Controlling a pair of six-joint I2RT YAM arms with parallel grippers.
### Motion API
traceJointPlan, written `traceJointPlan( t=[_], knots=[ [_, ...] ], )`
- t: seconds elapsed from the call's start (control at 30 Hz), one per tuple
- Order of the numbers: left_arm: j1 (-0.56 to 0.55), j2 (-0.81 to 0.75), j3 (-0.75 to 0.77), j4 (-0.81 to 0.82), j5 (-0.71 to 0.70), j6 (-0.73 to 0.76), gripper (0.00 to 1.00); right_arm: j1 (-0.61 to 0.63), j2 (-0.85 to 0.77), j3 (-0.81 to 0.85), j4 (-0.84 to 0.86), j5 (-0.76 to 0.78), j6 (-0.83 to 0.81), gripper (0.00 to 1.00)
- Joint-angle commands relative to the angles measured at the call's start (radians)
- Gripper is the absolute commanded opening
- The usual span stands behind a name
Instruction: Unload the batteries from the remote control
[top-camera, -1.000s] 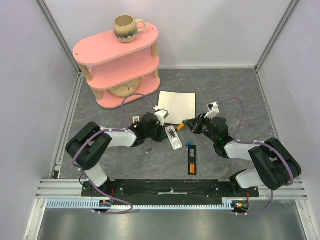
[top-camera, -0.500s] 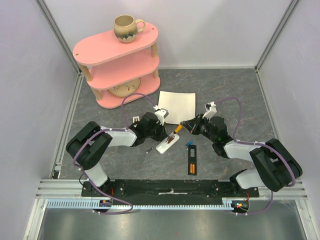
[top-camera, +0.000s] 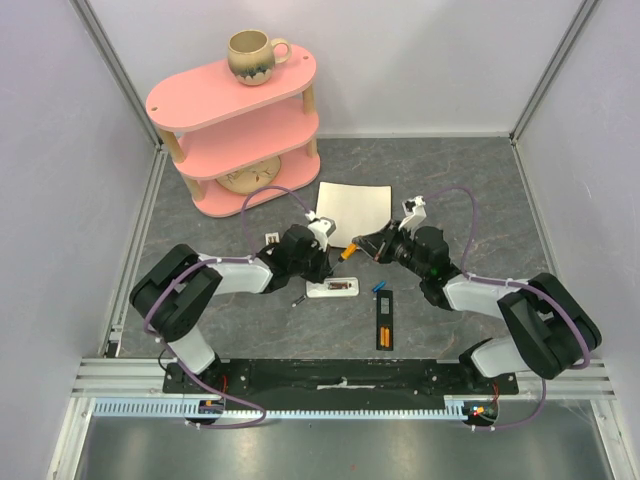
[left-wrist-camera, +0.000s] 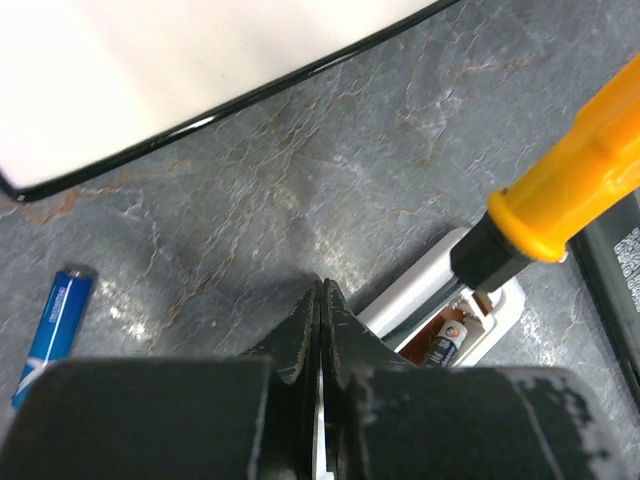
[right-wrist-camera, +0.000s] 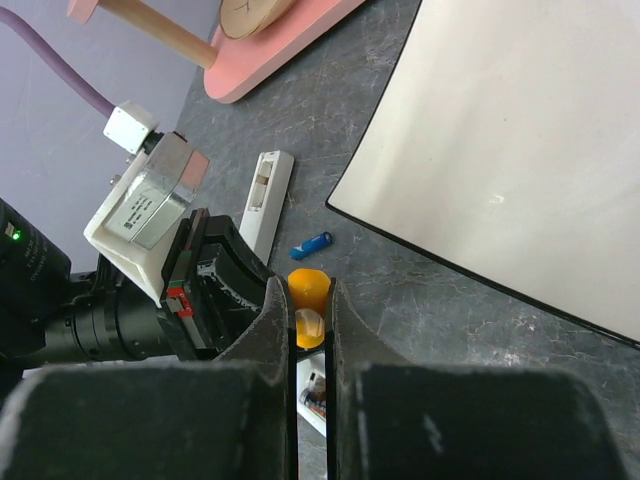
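The white remote (top-camera: 332, 289) lies flat, its battery bay open. One cell (left-wrist-camera: 447, 346) sits in the bay, also seen in the right wrist view (right-wrist-camera: 316, 388). My left gripper (top-camera: 321, 268) is shut, with its tips (left-wrist-camera: 322, 292) at the remote's (left-wrist-camera: 432, 290) near end. My right gripper (top-camera: 370, 246) is shut on the orange-handled screwdriver (top-camera: 349, 253), whose dark shaft (left-wrist-camera: 486, 262) reaches into the bay. A blue battery (top-camera: 380, 287) lies right of the remote. Another blue battery (left-wrist-camera: 55, 320) lies near the paper, also seen in the right wrist view (right-wrist-camera: 311, 245).
A black remote (top-camera: 386, 320) with orange cells lies near the front. White paper (top-camera: 352, 212) lies behind the grippers. A small white cover (right-wrist-camera: 265, 198) lies left of it. A pink shelf (top-camera: 240, 130) with a mug (top-camera: 252, 55) stands back left. A small dark piece (top-camera: 297, 298) lies by the remote.
The white remote has swung from a diagonal to lying crosswise. My right gripper has moved left and slightly back with the screwdriver. The left gripper has barely moved.
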Motion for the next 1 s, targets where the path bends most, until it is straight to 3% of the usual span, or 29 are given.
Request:
traceJointPlan(
  t=[0.0, 0.37, 0.83, 0.97],
  knots=[
    [0.008, -0.057, -0.032, -0.154, -0.073, 0.032, 0.02, 0.005, -0.019, 0.043, -0.022, 0.014, -0.033, 0.0],
    [0.008, -0.245, -0.03, -0.254, -0.036, 0.06, 0.15, 0.009, -0.134, 0.084, -0.266, 0.057, -0.208, 0.0],
    [0.008, -0.119, -0.036, -0.196, -0.059, 0.057, 0.14, 0.055, -0.203, 0.115, -0.401, 0.108, -0.283, 0.0],
    [0.008, -0.125, -0.049, -0.205, -0.037, 0.054, 0.07, 0.055, -0.228, 0.122, -0.427, 0.111, -0.292, 0.0]
  ],
)
